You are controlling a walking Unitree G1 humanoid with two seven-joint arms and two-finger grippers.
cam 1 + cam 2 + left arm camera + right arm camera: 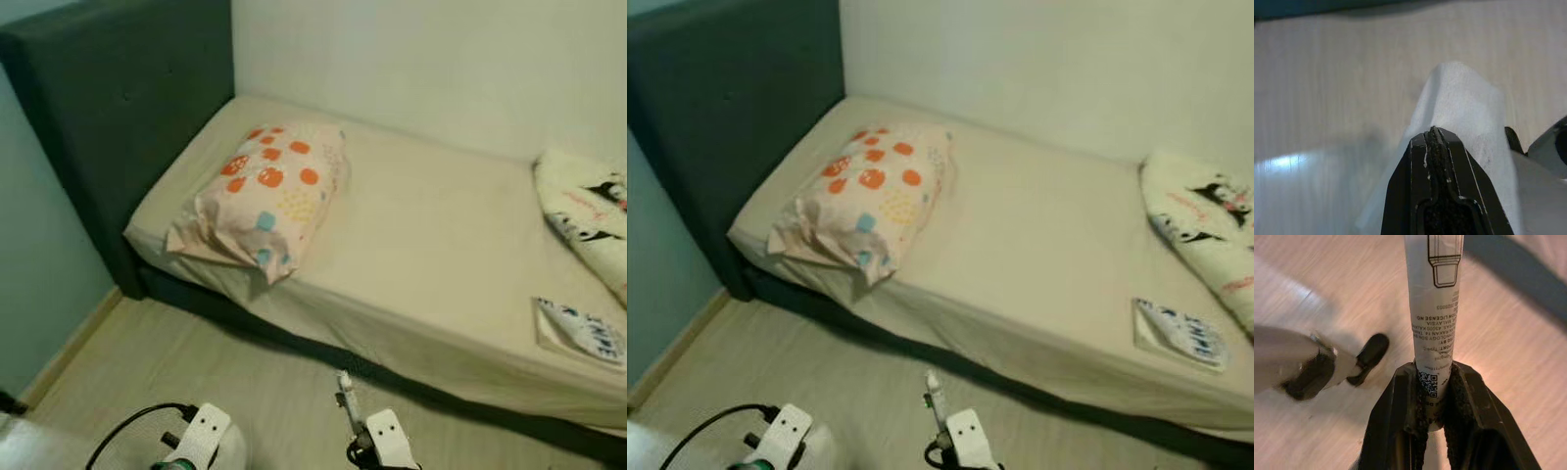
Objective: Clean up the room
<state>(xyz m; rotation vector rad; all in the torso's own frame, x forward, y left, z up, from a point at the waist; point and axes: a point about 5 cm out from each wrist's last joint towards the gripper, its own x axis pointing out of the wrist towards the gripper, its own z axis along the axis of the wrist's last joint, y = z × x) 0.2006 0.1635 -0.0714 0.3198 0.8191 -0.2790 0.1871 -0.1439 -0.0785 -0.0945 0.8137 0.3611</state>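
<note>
Left eye view: a bed (441, 255) with a dark headboard (127, 108) is seen ahead, a dotted pillow (265, 201) lying at its head end near the front edge. A printed blanket (588, 211) is bunched at the far right edge of the bed, and a small flat printed packet (580, 333) lies at the front edge toward the right corner. Both grippers are held low over the wooden floor (196, 372), just short of the bed's front edge. The right gripper (345, 390) carries a thin white tube (346, 397) pointing up toward the bed. Each hand is already loaded, so the step is judged to be carrying to a bin or drop-off; both holds should be kept firm and the arms steady while the robot turns.

Right eye view: same scene; the left gripper (774, 441) is cut off at the picture's lower edge, so nothing about its grip can be read here.

Left wrist view: the jaws are pressed together on a white tissue (1459, 112), which drapes out past the fingertips (1435, 142) over the floor. The pinch looks to be on the sheet's edge only, possibly a weak hold, so jerks should be avoided.

Right wrist view: the tube is clamped between the two fingers (1396, 421) near its crimped lower end, its printed body sticking straight out beyond the tips. The grip is low on the tube, so swinging is likely; slow moves are advised. The other arm's end is blurred beside it.
</note>
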